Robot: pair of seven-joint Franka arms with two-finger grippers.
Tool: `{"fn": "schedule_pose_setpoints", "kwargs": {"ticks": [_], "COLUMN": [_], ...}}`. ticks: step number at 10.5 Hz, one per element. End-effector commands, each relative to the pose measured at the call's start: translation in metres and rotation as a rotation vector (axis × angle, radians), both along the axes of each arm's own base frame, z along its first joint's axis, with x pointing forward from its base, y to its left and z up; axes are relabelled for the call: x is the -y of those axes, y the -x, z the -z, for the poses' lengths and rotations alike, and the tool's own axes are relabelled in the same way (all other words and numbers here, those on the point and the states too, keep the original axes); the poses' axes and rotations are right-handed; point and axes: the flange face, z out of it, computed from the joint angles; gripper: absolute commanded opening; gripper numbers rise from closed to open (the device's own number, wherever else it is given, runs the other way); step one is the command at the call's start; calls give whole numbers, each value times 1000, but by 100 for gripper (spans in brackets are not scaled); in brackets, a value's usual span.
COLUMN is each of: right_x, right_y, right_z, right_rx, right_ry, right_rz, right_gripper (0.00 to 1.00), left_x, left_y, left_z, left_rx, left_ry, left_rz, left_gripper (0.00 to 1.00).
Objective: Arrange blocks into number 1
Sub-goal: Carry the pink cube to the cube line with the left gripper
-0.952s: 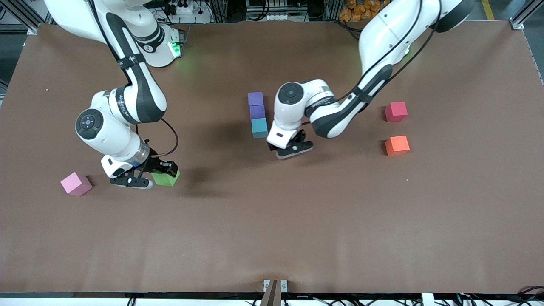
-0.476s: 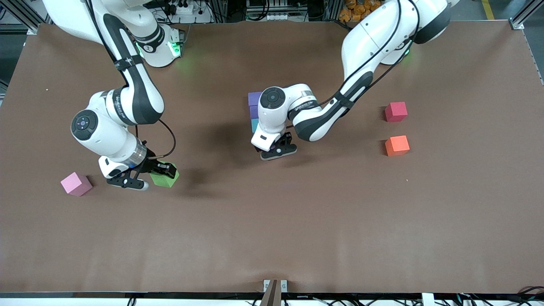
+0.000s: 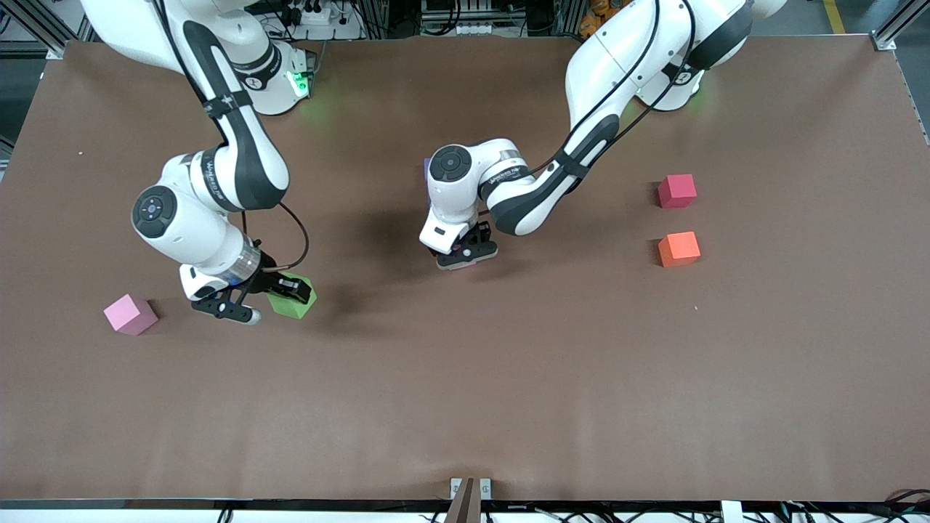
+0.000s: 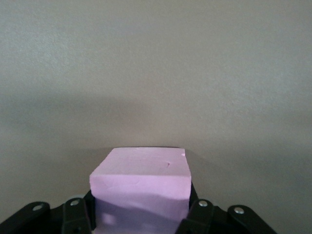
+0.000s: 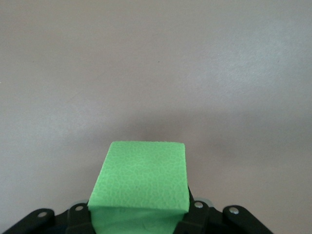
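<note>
On the tabletop [image 3: 508, 407], a lone block [image 3: 131, 314] lies toward the right arm's end. Just beside it, the right gripper [image 3: 265, 300] holds the right-held block [image 3: 296, 305] in its jaws. Mid-table, the left gripper [image 3: 465, 254] holds the left-held block [image 4: 140, 178]. Toward the left arm's end, the farther block [image 3: 677, 190] lies near the nearer block [image 3: 679, 248].

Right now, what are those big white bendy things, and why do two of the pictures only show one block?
They are two robot arms at a brown table. The big picture looks down from a camera high up facing them. The other two come from small cameras on the arms' wrists, so each shows only what that hand holds. The right hand is shut on a green block. The left hand, near the middle, is shut on a light pink block. Lying on the table are another pink block, a dark pink block and an orange block.
</note>
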Motion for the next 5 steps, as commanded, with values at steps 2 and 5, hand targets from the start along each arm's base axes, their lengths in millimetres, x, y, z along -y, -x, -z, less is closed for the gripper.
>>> {"fn": "schedule_pose_setpoints", "kwargs": {"ticks": [2, 5], "right_x": [-15, -35], "right_y": [1, 7], "right_z": [-2, -2], "right_rx": [-7, -18], "right_ry": [-21, -25], "right_rz": [38, 68], "right_gripper": [49, 49], "left_x": [12, 18], "left_y": [6, 10], "left_z": [-1, -5], "left_rx": [-11, -6], "left_ry": [5, 12], "left_rz": [20, 23], "left_gripper": [0, 0]}}
